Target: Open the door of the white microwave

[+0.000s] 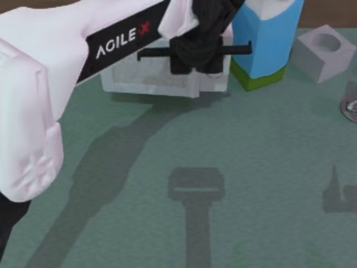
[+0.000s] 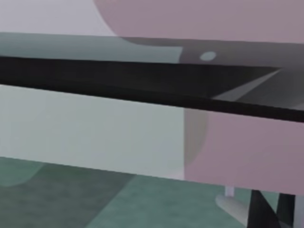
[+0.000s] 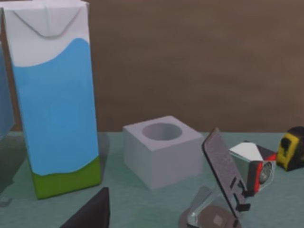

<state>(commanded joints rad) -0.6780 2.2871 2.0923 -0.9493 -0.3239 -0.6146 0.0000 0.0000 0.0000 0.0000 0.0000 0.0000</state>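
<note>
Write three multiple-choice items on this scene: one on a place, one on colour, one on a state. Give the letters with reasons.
1. Where does the grey cube stand in the top view?
A. right of the carton
B. left of the white microwave
C. on the carton

2. What colour is the carton's bottom band?
A. red
B. green
C. yellow

3. How is the carton posed?
A. lying flat
B. crushed
C. upright

Answers: 1 A, the cube sits toward the table's right edge beyond the carton. 2 B, a green strip shows below the blue. 3 C, in the right wrist view it stands on its base with the gable on top.

The left gripper is over the microwave's front.
</note>
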